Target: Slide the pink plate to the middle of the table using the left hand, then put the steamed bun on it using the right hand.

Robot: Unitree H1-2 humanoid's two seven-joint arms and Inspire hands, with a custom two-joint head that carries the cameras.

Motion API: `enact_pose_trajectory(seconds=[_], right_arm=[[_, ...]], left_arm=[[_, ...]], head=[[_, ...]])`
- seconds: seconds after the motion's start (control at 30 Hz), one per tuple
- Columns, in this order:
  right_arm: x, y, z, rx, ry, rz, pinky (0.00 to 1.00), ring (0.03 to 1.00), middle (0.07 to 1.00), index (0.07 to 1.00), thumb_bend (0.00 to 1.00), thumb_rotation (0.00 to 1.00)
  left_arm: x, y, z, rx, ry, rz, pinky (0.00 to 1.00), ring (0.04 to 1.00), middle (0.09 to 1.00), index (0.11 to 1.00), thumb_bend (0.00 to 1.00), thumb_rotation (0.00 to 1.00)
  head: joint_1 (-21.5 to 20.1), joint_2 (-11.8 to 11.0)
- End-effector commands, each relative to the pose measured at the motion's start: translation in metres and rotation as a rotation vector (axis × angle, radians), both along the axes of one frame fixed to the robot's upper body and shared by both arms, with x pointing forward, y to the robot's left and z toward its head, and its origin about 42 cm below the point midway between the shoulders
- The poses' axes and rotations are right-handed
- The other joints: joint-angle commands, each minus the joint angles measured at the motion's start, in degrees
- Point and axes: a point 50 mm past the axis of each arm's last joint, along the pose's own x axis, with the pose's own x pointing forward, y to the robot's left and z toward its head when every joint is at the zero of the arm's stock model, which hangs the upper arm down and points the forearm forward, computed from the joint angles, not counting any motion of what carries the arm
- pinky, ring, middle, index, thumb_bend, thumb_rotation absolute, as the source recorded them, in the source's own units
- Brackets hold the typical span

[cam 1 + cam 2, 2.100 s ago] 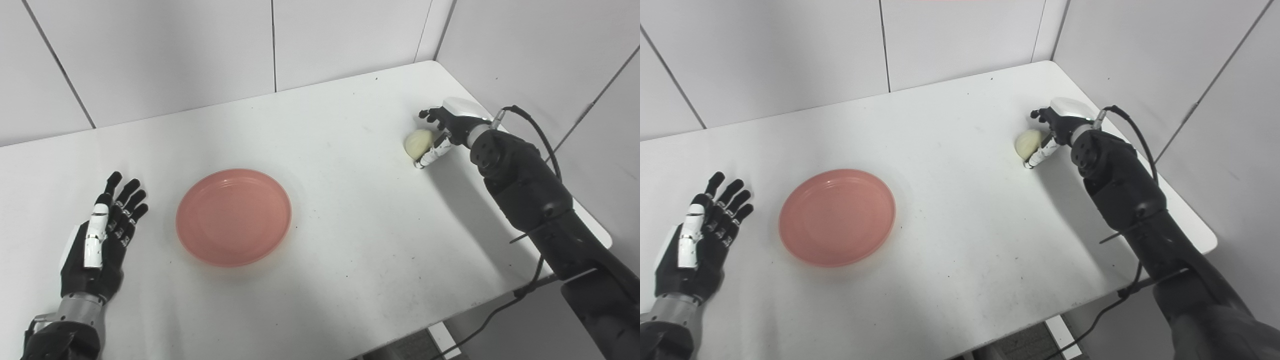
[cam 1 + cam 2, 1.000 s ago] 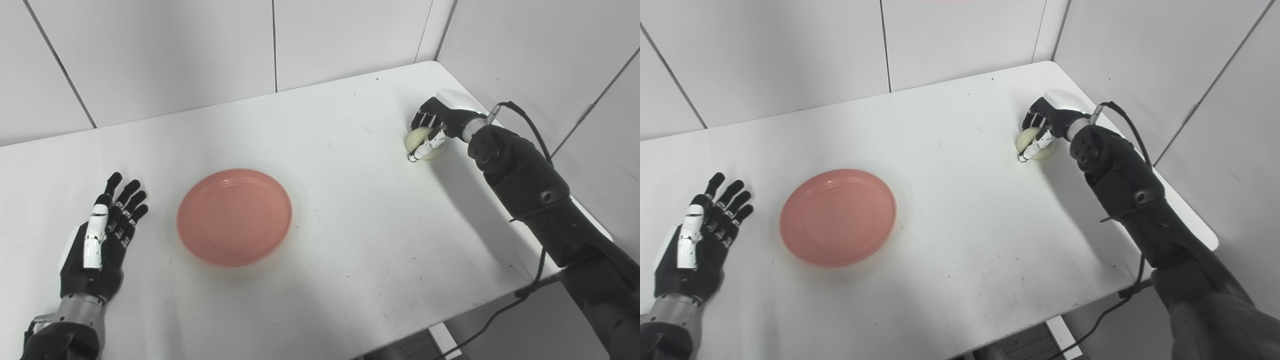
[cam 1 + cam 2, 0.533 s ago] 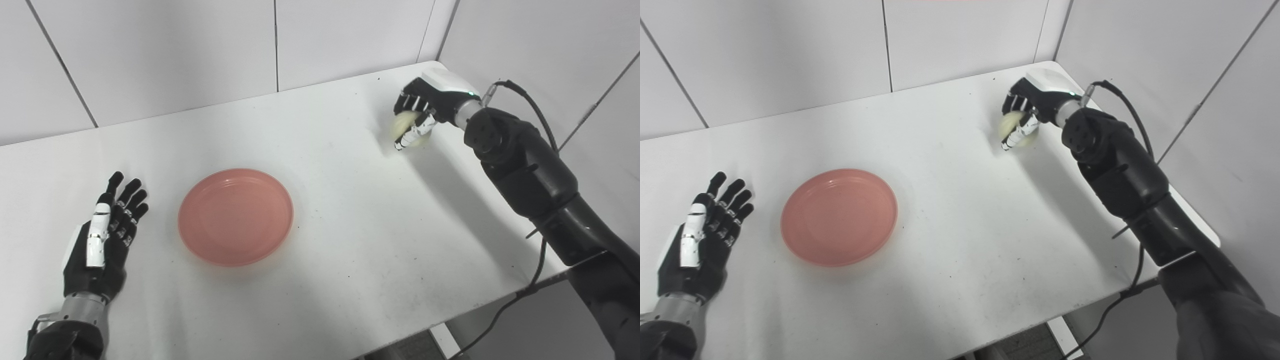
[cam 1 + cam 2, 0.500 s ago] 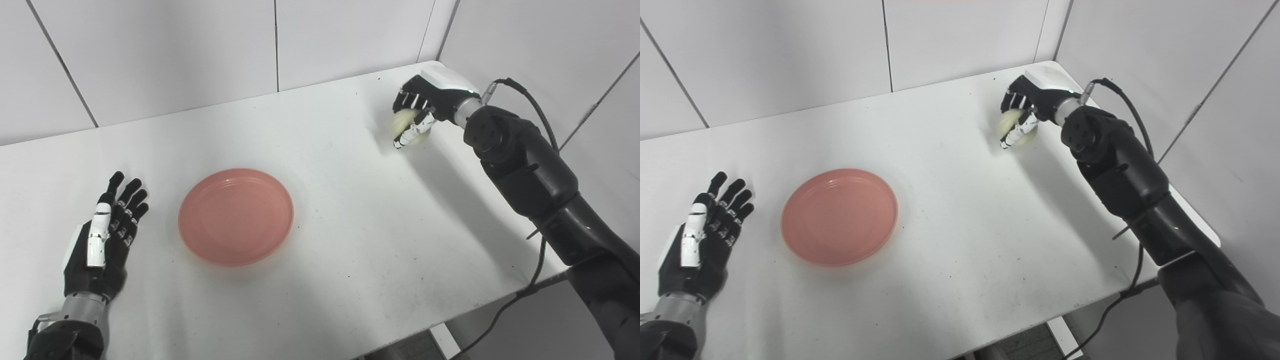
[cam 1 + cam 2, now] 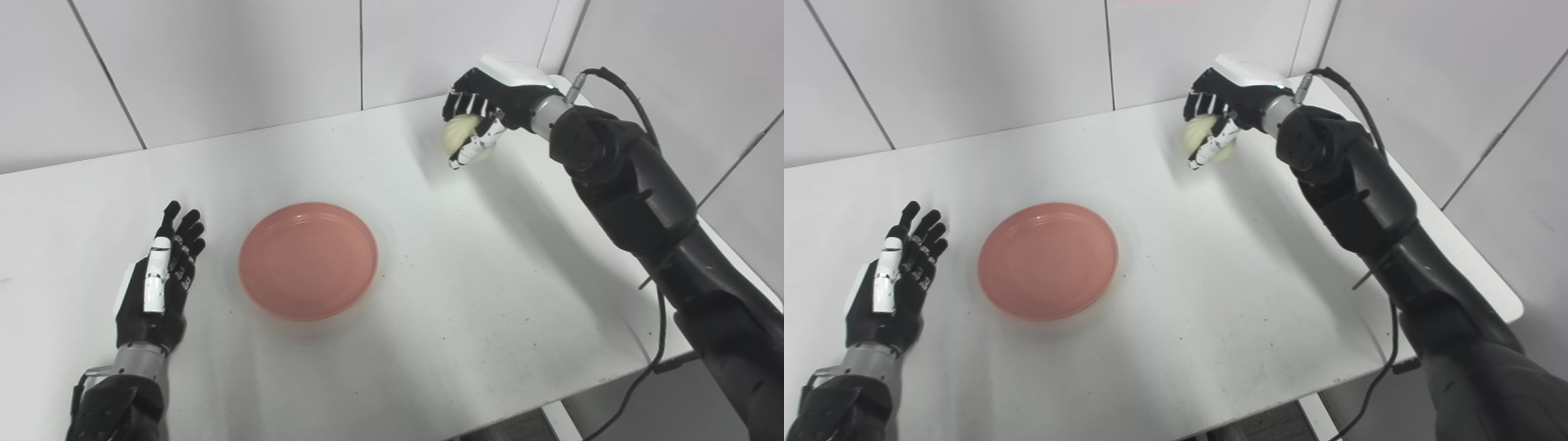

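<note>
A pink plate (image 5: 307, 260) lies flat on the white table (image 5: 465, 294), left of its middle. The pale steamed bun (image 5: 459, 133) hangs above the table's far right part, gripped in my right hand (image 5: 481, 116), whose fingers wrap over its top and whose thumb crosses its front. My left hand (image 5: 159, 278) rests on the table to the left of the plate, fingers apart and stretched forward, holding nothing and a short gap away from the rim.
White wall panels (image 5: 245, 55) close off the table at the back and on the right. A black cable (image 5: 649, 361) hangs from my right arm past the table's front right edge.
My right hand closed on the bun, lifted it off the table and carried it left and up. The left hand and the plate stayed put; the camera view shifted a little.
</note>
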Motion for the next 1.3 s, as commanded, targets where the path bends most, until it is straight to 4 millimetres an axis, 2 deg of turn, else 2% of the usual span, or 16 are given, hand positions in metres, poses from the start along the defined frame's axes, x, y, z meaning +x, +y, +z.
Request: enact_pose_trajectory(seconds=[0.0, 0.03, 0.23, 0.37, 0.57, 0.97, 1.27], right_arm=[[0.006, 0.011, 0.027, -0.008, -0.088, 0.072, 0.41, 0.474, 0.534, 0.49, 0.5, 0.12], [0.007, 0.019, 0.027, -0.007, -0.089, 0.099, 0.42, 0.481, 0.537, 0.49, 0.5, 0.12], [0.014, 0.067, 0.027, 0.01, -0.097, 0.23, 0.39, 0.451, 0.503, 0.488, 0.5, 0.12], [0.018, 0.091, 0.02, 0.031, -0.091, 0.302, 0.38, 0.428, 0.483, 0.488, 0.5, 0.12], [0.016, 0.122, 0.01, 0.057, -0.065, 0.383, 0.4, 0.461, 0.505, 0.488, 0.5, 0.12], [0.02, 0.155, -0.012, 0.042, -0.007, 0.443, 0.43, 0.497, 0.553, 0.49, 0.5, 0.12], [0.025, 0.165, -0.034, 0.049, 0.041, 0.469, 0.42, 0.48, 0.533, 0.489, 0.5, 0.12]], left_arm=[[-0.001, -0.017, -0.01, 0.013, 0.044, -0.03, 0.99, 0.97, 0.961, 0.989, 0.41, 1.0], [-0.001, -0.019, -0.011, 0.012, 0.044, -0.029, 0.99, 0.968, 0.961, 0.988, 0.4, 1.0], [0.003, -0.036, -0.015, 0.009, 0.044, -0.031, 1.0, 0.975, 0.981, 0.999, 0.4, 1.0], [0.004, -0.044, -0.015, 0.018, 0.034, -0.037, 1.0, 0.984, 0.986, 1.0, 0.4, 1.0], [0.007, -0.053, -0.015, 0.022, 0.031, -0.029, 1.0, 0.986, 0.984, 1.0, 0.39, 1.0], [0.008, -0.06, -0.01, 0.025, 0.02, -0.02, 0.98, 0.977, 0.974, 0.995, 0.39, 1.0], [0.008, -0.062, -0.006, 0.026, 0.017, -0.017, 0.99, 0.975, 0.972, 0.994, 0.4, 1.0]], head=[[2.0, 0.0], [2.0, 0.0], [9.2, 0.4], [12.0, 0.8], [15.0, 1.8], [15.8, 3.1], [15.5, 4.1]])
